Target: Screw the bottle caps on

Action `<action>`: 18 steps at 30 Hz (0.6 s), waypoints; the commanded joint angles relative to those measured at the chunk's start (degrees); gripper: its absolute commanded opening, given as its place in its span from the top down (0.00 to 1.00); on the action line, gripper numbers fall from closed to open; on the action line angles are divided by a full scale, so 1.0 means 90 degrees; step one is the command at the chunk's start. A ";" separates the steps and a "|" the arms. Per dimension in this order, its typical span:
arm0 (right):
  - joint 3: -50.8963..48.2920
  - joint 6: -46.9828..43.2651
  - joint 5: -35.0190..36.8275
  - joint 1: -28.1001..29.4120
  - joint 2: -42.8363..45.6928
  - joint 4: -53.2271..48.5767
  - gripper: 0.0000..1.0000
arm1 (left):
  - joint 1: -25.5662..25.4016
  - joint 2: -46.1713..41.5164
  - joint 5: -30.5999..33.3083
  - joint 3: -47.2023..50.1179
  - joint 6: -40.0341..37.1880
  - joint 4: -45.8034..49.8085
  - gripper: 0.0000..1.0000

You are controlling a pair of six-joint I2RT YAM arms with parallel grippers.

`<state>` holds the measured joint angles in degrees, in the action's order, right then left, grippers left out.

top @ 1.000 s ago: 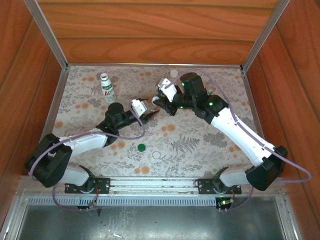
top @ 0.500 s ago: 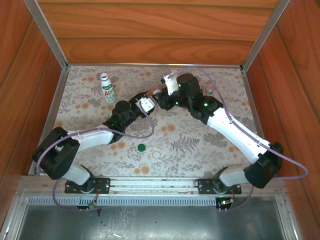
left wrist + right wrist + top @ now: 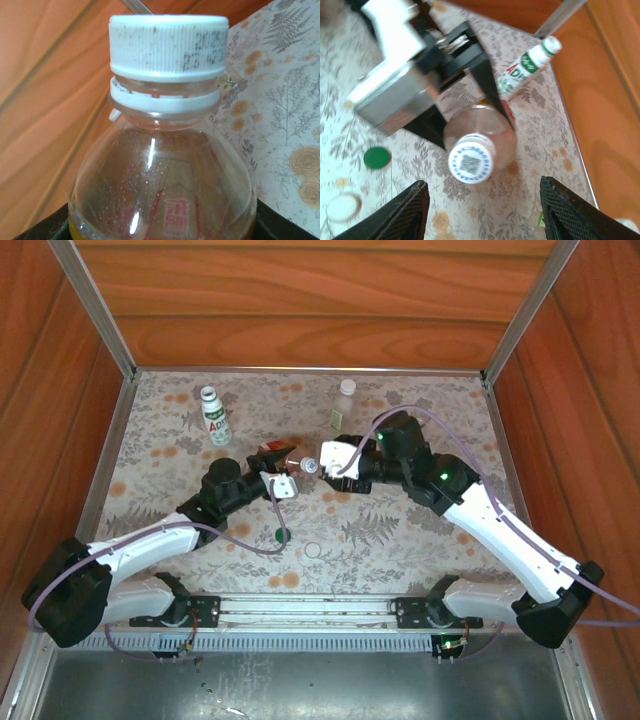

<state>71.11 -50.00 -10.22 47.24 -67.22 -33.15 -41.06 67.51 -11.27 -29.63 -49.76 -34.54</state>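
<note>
Two arms meet over the middle of the flower-patterned table. The left gripper is clamped on the body of the amber bottle, its dark jaws pressed to the bottle's sides; the red label shows through the plastic in the left wrist view. A white cap sits on this bottle's neck, just above a white ring, and how tight it is cannot be told.

The right gripper stands with its jaws spread wide and holds nothing. Its ribbed fingers are at either side of the right wrist view, with the capped top of the amber bottle between and beyond them, apart from both. From above, this gripper is just beside the cap, on its right.

One white bottle with a green and red label stands upright near the far left of the table, its mouth open. A clear bottle stands near the far edge, behind the right arm. A dark green cap lies on the cloth nearer the arm bases, and a clear cap lies near it, a little to its right
</note>
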 commanded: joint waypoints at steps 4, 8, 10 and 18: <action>0.0152 -0.1576 0.1078 0.0532 -0.0311 -0.0281 0.42 | -0.0061 -0.0127 -0.0291 -0.0170 -0.0267 0.0527 0.44; 0.0162 -0.1632 0.1272 0.0651 -0.0465 -0.0112 0.47 | -0.0080 -0.0123 -0.0327 -0.0174 -0.0228 0.0548 0.44; 0.0183 -0.1611 0.1223 0.0681 -0.0546 -0.0127 0.48 | -0.0080 -0.0091 -0.0350 -0.0182 -0.0213 0.0552 0.44; 0.0234 -0.1545 0.1253 0.0694 -0.0807 -0.0165 0.62 | -0.0093 -0.0121 -0.0397 -0.0176 -0.0184 0.0558 0.44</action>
<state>71.44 -63.09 0.36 52.93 -74.22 -34.50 -41.34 67.37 -13.41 -29.67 -50.78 -30.33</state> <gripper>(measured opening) 0.397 0.565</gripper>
